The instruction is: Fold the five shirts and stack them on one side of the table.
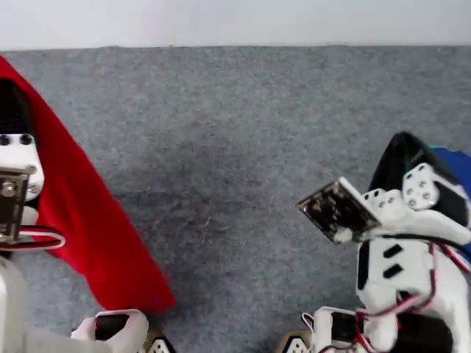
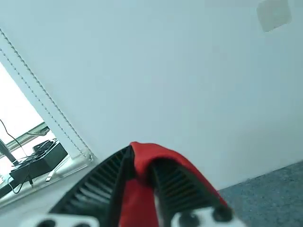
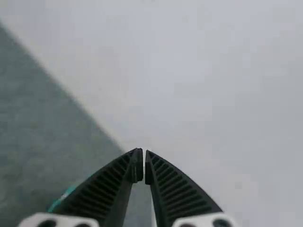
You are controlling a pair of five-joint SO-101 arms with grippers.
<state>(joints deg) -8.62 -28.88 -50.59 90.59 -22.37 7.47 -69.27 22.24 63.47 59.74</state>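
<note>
The left gripper [image 2: 141, 156] is pinching a bunched edge of the red shirt [image 2: 137, 198] between its ribbed fingers, and it is pointing up toward the wall, well above the table [image 1: 243, 147]. Lifted like this, probably so the cloth can fall open before being spread flat for folding, the shirt is hanging from the fingers in a long slant down the table's left edge, its lowest corner trailing near the front-left corner. The right gripper [image 3: 143, 163] is moving with its jaws pressed together, nothing showing between them, over the right edge, likely on its way to take a second corner. Blue cloth [image 1: 456, 165] is lying just behind that arm at the right edge.
</note>
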